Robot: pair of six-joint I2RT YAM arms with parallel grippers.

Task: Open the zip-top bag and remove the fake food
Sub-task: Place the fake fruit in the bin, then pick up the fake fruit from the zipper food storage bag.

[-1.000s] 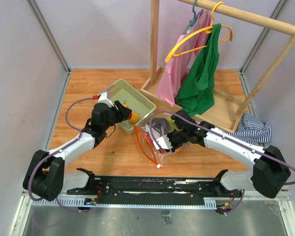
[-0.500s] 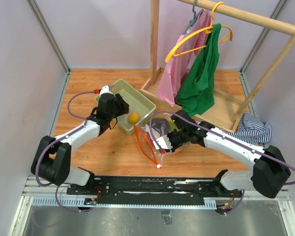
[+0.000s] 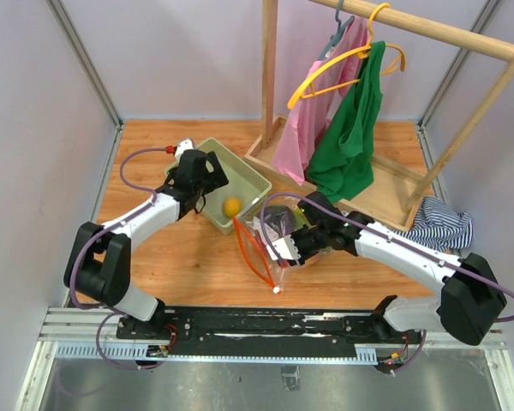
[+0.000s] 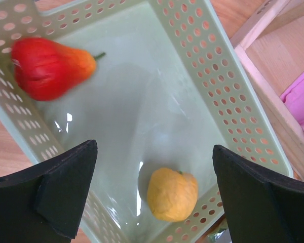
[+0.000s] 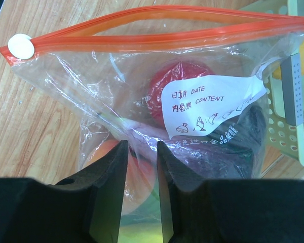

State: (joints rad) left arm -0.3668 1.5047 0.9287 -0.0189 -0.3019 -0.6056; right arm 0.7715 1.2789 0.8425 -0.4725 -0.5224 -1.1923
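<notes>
Workspace with 2 arms, 1 basket and 1 bag. The left gripper [image 4: 154,152] hung over the pale green basket [image 4: 233,91], jaws spread wide and holding nothing. Inside the basket lay 2 pieces of fake food, well apart: 1 yellow-orange fruit [image 4: 172,195] and 1 red pear-shaped fruit [image 4: 48,66]. The zip-top bag [image 5: 116,91] stood on the table just beside the basket, orange zip strip uppermost, with 1 white label [image 5: 207,109]. The right gripper [image 5: 142,152], jaws narrow, hung over the bag, holding nothing. At least 3 pieces showed inside the bag: 1 red [image 5: 162,83], 1 purple [image 5: 243,131], 1 peach-coloured [image 5: 106,152].
</notes>
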